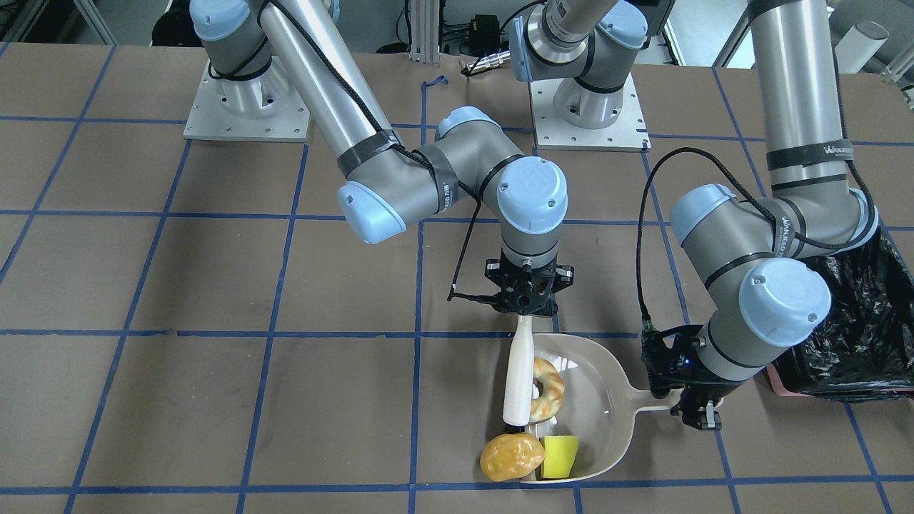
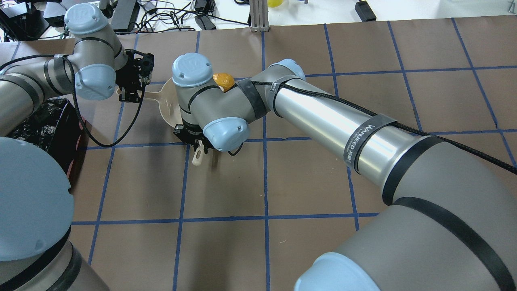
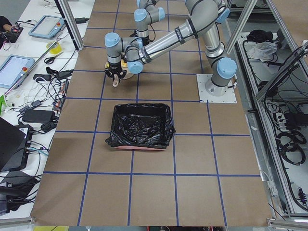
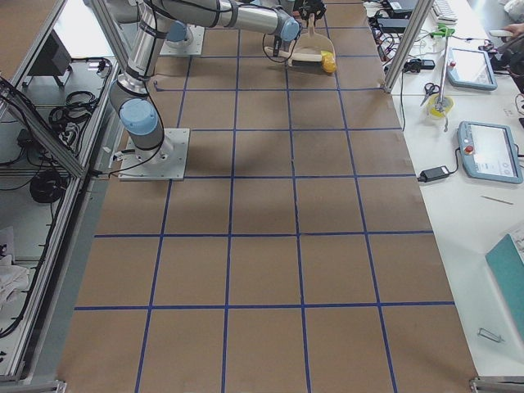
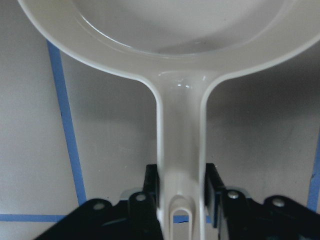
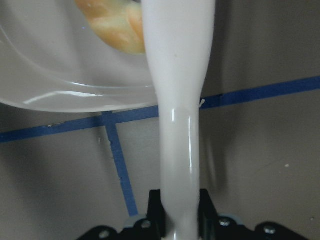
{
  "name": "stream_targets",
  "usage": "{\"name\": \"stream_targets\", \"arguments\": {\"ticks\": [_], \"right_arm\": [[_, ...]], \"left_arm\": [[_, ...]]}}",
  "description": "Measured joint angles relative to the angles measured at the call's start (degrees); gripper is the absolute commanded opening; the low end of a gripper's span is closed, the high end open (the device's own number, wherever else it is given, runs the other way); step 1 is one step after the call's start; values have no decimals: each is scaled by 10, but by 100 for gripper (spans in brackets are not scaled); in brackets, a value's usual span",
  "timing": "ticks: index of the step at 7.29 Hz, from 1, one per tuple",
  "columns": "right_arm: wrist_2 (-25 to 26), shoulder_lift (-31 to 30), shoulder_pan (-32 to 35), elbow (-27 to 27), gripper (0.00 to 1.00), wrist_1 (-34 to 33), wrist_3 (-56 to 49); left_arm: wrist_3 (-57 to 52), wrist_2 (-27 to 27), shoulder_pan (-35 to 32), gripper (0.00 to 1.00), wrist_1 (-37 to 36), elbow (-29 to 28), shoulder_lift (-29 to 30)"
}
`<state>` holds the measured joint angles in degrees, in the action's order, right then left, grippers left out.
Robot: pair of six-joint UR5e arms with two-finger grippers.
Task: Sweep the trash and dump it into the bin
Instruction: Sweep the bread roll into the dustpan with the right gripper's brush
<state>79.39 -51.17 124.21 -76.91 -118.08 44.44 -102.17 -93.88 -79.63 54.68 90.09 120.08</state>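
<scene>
A beige dustpan lies on the table. My left gripper is shut on its handle. My right gripper is shut on a white brush handle, which reaches over the pan's side; the black brush head touches the potato. The curved tan-and-white bread piece lies inside the pan, next to the brush. The yellow wedge sits in the pan's mouth. The golden-brown potato lies at the mouth's edge, partly outside. The black-lined bin stands beyond my left arm.
The table is brown with blue tape grid lines. Both arm bases stand at the table's robot side. In the overhead view my right arm's elbow covers most of the pan; the potato and the pan's handle end show past it. The bin is open-topped.
</scene>
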Motion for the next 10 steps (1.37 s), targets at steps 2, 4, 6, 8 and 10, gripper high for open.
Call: {"name": "stream_targets", "arguments": {"ticks": [2, 4, 6, 8, 10], "right_arm": [[-1, 12, 15, 27, 0, -1, 15], [-8, 6, 25, 34, 0, 2, 29], [-16, -21, 21, 35, 0, 21, 33], [-20, -40, 10, 35, 0, 46, 31], [8, -64, -34, 31, 0, 98, -16]], "left_arm": [[0, 0, 0, 0, 0, 0, 0], [0, 0, 0, 0, 0, 0, 0], [0, 0, 0, 0, 0, 0, 0], [1, 0, 0, 0, 0, 0, -1], [1, 0, -1, 0, 0, 0, 0]]}}
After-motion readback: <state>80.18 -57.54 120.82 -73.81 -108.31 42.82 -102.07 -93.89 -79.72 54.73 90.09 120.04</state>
